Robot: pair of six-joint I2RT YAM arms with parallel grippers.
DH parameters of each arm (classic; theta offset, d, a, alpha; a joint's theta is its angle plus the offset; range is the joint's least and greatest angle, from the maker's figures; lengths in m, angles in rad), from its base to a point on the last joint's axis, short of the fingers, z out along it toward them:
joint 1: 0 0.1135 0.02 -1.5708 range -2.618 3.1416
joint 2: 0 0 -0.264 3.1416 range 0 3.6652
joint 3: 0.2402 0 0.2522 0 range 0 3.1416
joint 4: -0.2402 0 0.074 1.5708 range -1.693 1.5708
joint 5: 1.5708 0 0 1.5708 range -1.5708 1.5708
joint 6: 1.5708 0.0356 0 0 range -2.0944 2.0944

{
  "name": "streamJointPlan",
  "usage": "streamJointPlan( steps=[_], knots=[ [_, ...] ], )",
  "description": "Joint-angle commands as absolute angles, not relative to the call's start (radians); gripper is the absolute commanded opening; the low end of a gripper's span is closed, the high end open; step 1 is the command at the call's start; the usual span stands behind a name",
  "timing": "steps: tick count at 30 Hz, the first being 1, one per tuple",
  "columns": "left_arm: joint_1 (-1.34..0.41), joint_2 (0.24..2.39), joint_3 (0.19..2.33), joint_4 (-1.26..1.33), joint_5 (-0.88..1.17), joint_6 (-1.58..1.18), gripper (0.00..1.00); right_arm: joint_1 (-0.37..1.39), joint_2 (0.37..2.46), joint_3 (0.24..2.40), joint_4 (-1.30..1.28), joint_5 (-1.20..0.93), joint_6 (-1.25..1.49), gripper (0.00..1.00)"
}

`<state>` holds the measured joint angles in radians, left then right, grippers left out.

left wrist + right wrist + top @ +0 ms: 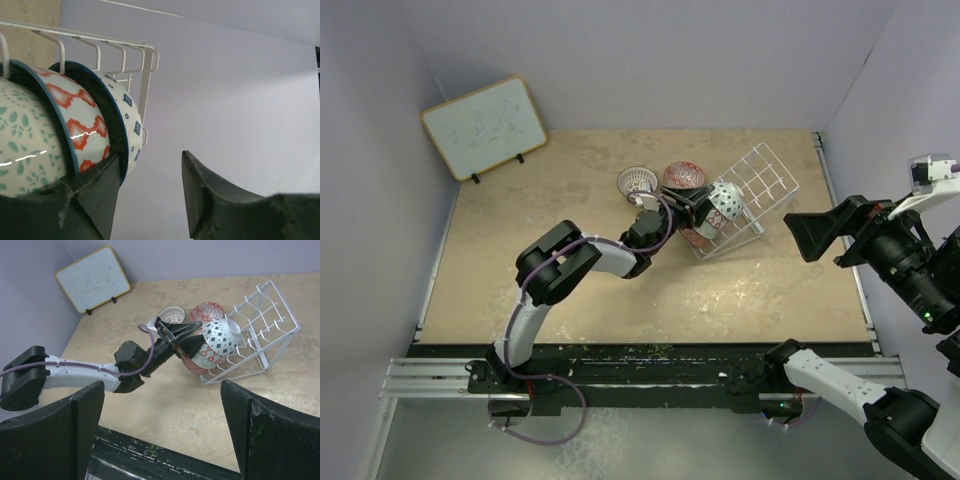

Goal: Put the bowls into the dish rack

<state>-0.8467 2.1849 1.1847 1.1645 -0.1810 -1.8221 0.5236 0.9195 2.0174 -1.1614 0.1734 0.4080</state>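
Note:
The white wire dish rack (765, 180) (270, 315) (125, 47) lies at an angle at the table's back right. Four bowls stand on edge in it: a blue-diamond bowl (725, 200) (222, 335) (127, 117), a red-patterned, blue-rimmed one (75, 120), a green-patterned one (20, 145) and a red one. My left gripper (698, 208) (151, 155) is open at the rack; one finger (100, 195) touches the blue-diamond bowl's rim, and the rim lies between the fingers. A white-lattice bowl (635, 181) (171, 315) and a red bowl (682, 175) (206, 310) sit on the table behind the left wrist. My right gripper (810, 238) (161, 385) hangs open, raised at the right.
A wood-framed whiteboard (485, 125) (93, 279) leans at the back left corner. Purple walls close in the table on three sides. A black rail (640, 365) with the arm bases runs along the near edge.

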Motion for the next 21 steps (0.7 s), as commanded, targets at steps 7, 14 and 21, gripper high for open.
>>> streamJointPlan(
  steps=[7, 14, 21],
  knots=[
    [-0.805, 2.051, 1.084, 1.103, -0.135, -1.767, 0.64, 0.529, 0.925, 1.993, -1.092, 0.173, 0.405, 1.0],
    [-0.779, 1.973, 1.036, 1.125, -0.099, -1.689, 0.73, 0.529, 0.919, 1.982, -1.085, 0.175, 0.409, 1.0],
    [-0.696, 1.821, 0.965, 1.051, -0.021, -1.5, 1.0, 0.529, 0.916, 1.976, -1.077, 0.175, 0.41, 1.0]
  ],
)
